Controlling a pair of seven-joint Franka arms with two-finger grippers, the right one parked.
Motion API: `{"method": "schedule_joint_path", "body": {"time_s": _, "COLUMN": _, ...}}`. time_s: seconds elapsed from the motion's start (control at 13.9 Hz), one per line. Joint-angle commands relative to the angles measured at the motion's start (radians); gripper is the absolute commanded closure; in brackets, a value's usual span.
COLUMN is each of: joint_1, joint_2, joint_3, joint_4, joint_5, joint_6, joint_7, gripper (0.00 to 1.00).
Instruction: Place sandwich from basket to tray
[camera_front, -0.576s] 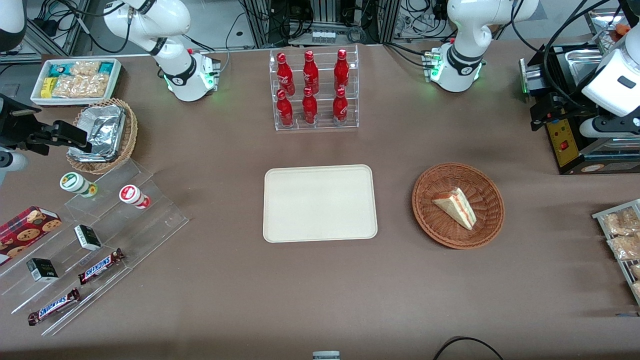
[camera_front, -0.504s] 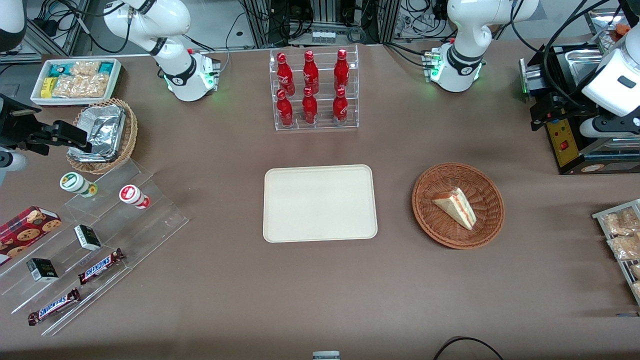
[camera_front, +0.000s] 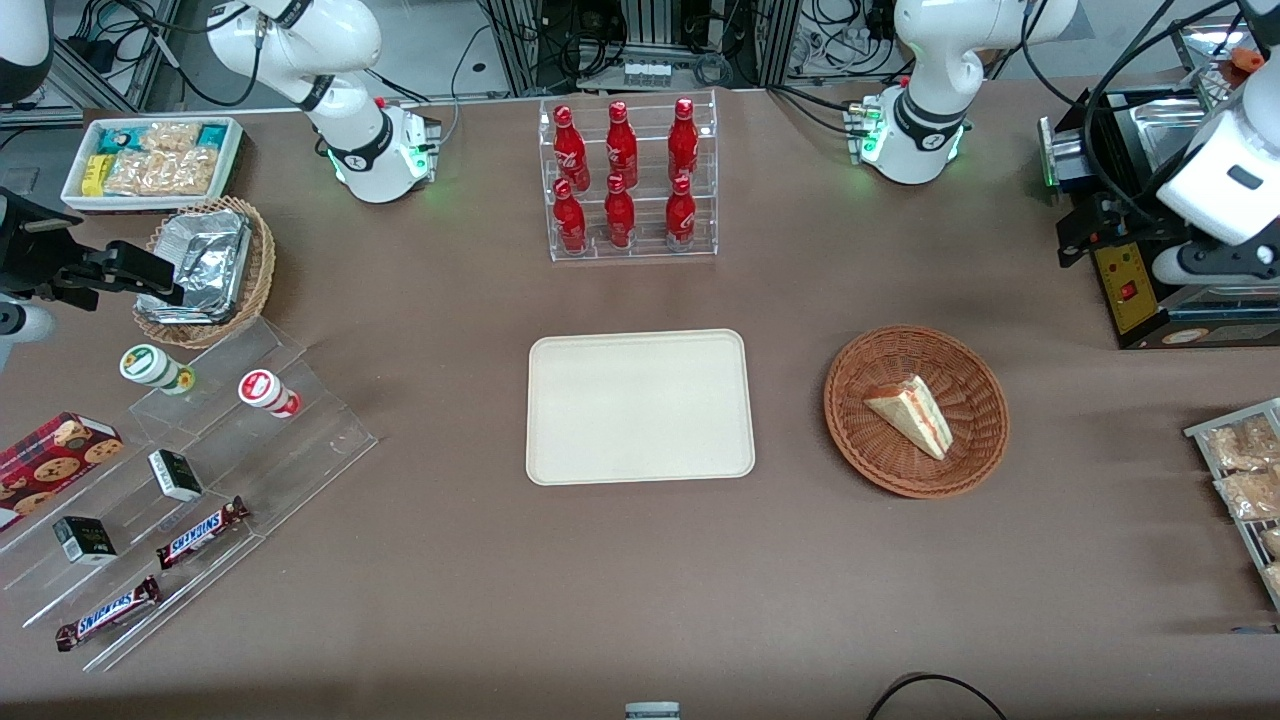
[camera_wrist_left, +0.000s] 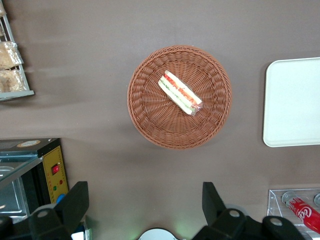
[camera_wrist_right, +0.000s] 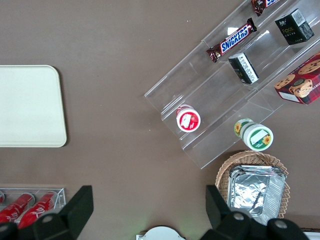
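Brown counter (camera_front: 640, 580): basket (camera_front: 975, 455) holds sandwich (camera_front: 912, 415), lying diagonally, narrow tip away from tray (camera_front: 640, 407). Tray beside basket. Gripper (camera_wrist_left: 145, 207), jaws released wide, hangs high by oven.
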Motion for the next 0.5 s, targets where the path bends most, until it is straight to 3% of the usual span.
{"method": "schedule_joint_path", "body": {"time_s": 0.0, "joint_1": 0.002, "joint_2": 0.035, "joint_3": 0.002, "joint_4": -0.031, "joint_5": 0.002, "joint_6": 0.057, "joint_7": -0.05, "gripper": 0.0}}
{"method": "schedule_joint_path", "body": {"time_s": 0.43, "joint_1": 0.0, "joint_2": 0.042, "joint_3": -0.004, "joint_4": -0.212, "joint_5": 0.002, "joint_6": 0.289, "joint_7": -0.237, "gripper": 0.0}}
